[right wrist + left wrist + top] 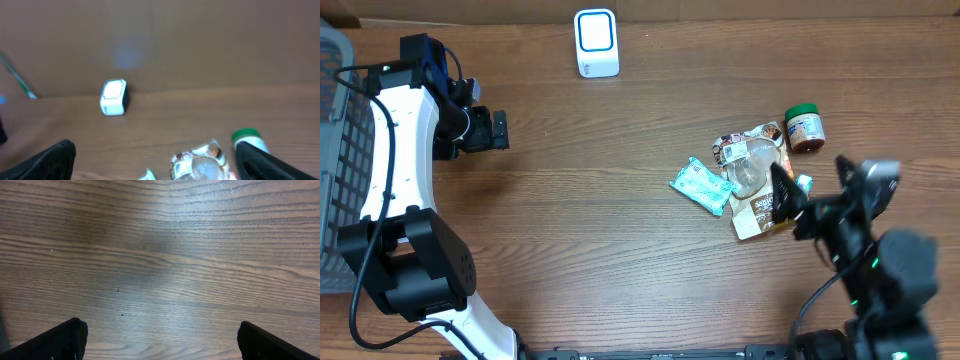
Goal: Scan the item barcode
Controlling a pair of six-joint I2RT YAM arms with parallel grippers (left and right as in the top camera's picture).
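Note:
The items lie in a cluster at the right of the table: a brown snack pouch with a clear dome (750,165), a teal packet (701,186) and a small jar with a green lid (805,127). The white barcode scanner with a blue ring (596,42) stands at the far edge. My right gripper (808,195) hovers open over the pouch's near right side. Its wrist view shows the pouch (200,162), the jar (246,136) and the scanner (114,97) between open fingers (155,162). My left gripper (492,130) is open over bare wood (160,340), far from the items.
A grey mesh basket (338,150) sits at the left edge beside the left arm. A cardboard wall runs behind the scanner. Bare wooden tabletop (590,200) lies between the two arms.

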